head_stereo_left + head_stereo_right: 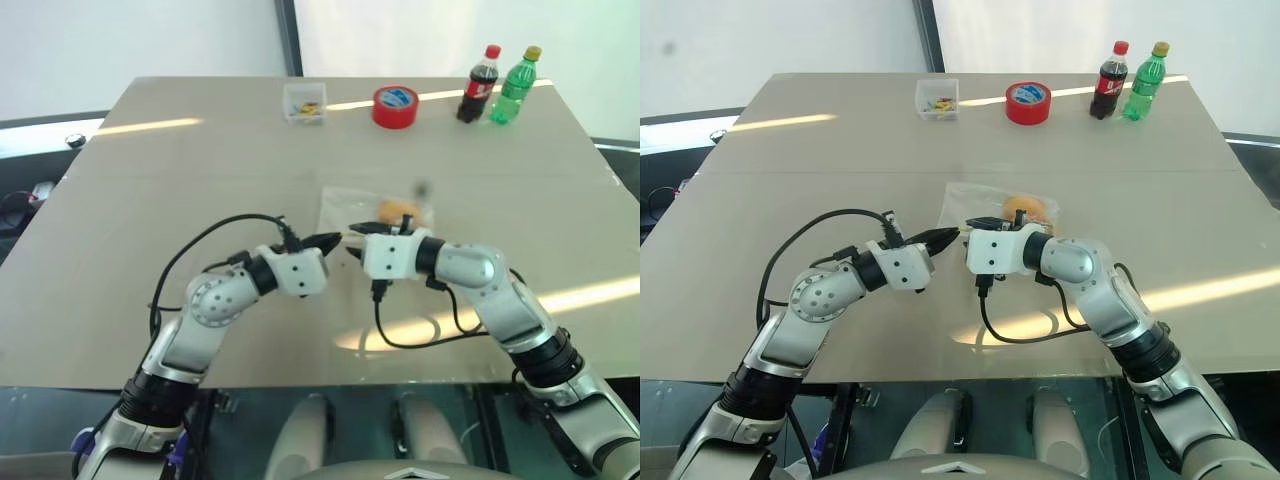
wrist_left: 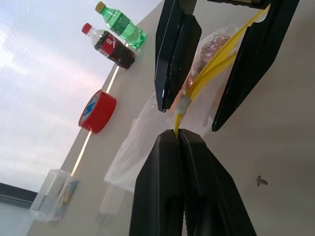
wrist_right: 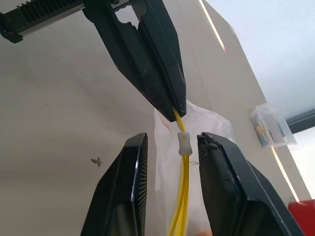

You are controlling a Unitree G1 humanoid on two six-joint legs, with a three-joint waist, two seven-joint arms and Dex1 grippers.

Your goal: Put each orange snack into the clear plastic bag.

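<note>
Head views put the clear plastic bag (image 1: 375, 210) mid-frame on the table (image 1: 150, 190) with 1 orange snack (image 1: 398, 210) inside. The wrist views add the close-up: the left gripper (image 2: 178, 135) is pressed together on the end of a yellow looped band (image 3: 182, 162). The right gripper (image 3: 168, 142) is spread, its 2 fingers (image 3: 123, 187) either side of the band's small white slider (image 3: 183, 141), not touching it.
</note>
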